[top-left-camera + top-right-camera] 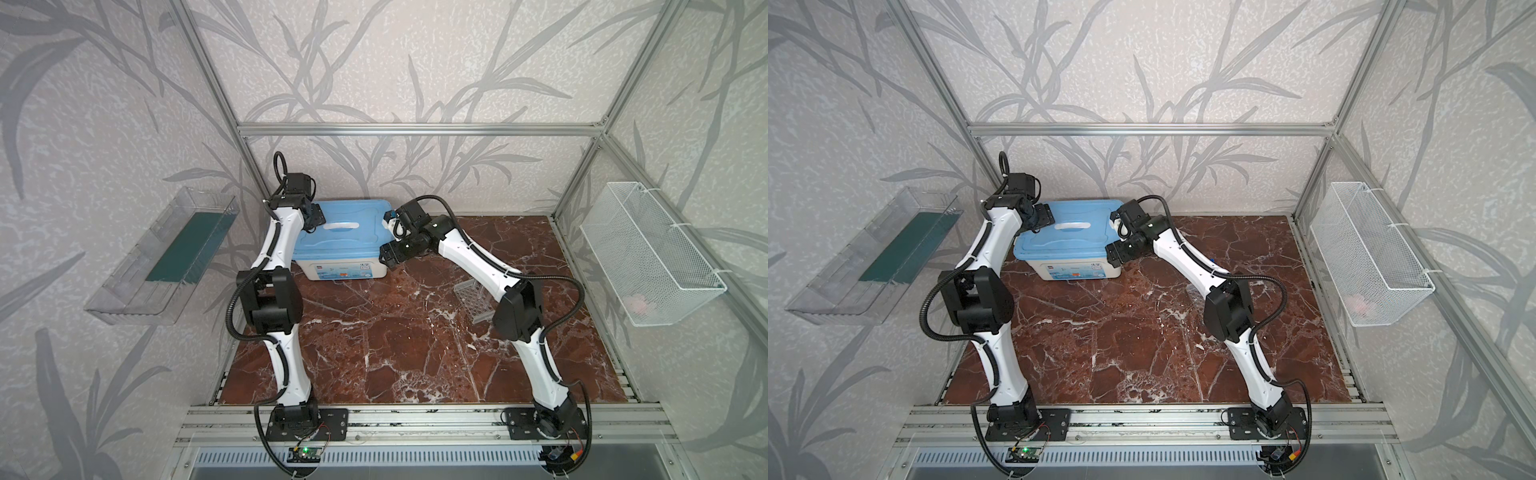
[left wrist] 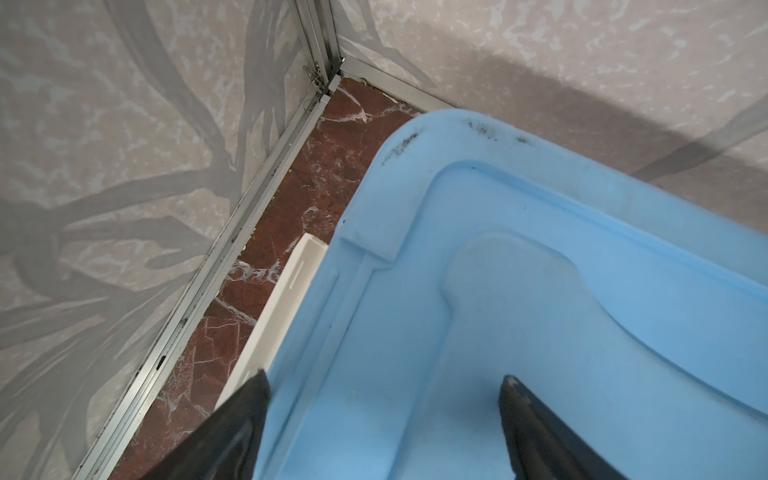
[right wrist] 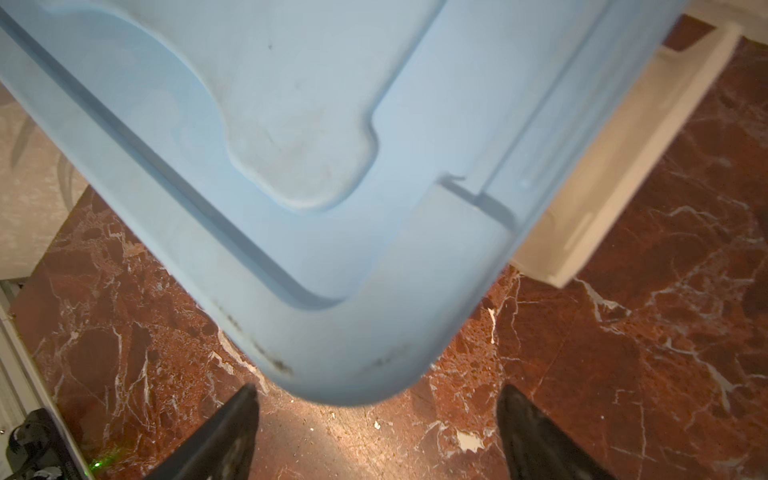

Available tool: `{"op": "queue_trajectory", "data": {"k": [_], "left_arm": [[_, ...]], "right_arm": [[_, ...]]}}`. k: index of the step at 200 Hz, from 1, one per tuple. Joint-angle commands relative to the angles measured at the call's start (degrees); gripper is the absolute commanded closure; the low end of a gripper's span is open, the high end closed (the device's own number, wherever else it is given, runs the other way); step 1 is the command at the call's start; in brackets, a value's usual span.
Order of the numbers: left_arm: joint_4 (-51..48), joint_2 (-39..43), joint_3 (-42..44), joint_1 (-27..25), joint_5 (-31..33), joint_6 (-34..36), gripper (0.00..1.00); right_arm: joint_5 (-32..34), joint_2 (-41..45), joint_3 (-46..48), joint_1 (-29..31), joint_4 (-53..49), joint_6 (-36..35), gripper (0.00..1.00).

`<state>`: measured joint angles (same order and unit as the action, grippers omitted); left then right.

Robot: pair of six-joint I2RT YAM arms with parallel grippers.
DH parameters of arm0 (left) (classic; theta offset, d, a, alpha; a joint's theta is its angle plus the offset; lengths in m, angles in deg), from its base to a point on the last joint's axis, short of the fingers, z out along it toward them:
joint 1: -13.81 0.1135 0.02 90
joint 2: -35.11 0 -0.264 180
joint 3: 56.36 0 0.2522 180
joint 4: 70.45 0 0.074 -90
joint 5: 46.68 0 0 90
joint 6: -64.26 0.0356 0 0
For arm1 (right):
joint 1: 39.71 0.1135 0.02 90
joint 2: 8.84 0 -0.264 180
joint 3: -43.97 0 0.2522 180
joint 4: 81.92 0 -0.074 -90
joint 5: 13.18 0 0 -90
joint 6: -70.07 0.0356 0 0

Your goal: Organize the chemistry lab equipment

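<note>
A clear grid-holed rack (image 1: 468,294) stands on the marble at the right, partly hidden behind my right arm. My left gripper (image 1: 315,217) (image 1: 1044,216) (image 2: 384,376) hangs open over the left end of the big tub's blue lid (image 1: 349,239) (image 1: 1059,245) (image 2: 498,291). One finger is above the lid and the other above the white side latch (image 2: 282,299). My right gripper (image 1: 385,257) (image 1: 1113,253) (image 3: 378,388) is open and empty beside the lid's near right corner (image 3: 332,353), above bare marble. No other lab equipment shows.
The white tub (image 1: 343,272) stands at the back left of the marble table (image 1: 395,353). A clear wall shelf (image 1: 166,257) with a green mat hangs at the left. A white wire basket (image 1: 648,253) at the right holds something pale pink (image 1: 640,305).
</note>
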<state>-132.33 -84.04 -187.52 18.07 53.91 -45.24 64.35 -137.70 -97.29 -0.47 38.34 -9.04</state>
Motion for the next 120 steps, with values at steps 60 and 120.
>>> {"op": "queue_trajectory", "data": {"k": [60,120], "left_arm": [[-4.6,-2.9,2.5,-0.9,-3.0,-0.7,0.15],[-3.6,-1.8,5.7,-4.3,-4.4,-2.2,0.17]], "right_arm": [[2.0,-5.2,-11.7,-1.5,5.1,9.2,0.16],[3.3,-10.8,-18.8,-1.8,-3.5,8.7,0.42]]}}
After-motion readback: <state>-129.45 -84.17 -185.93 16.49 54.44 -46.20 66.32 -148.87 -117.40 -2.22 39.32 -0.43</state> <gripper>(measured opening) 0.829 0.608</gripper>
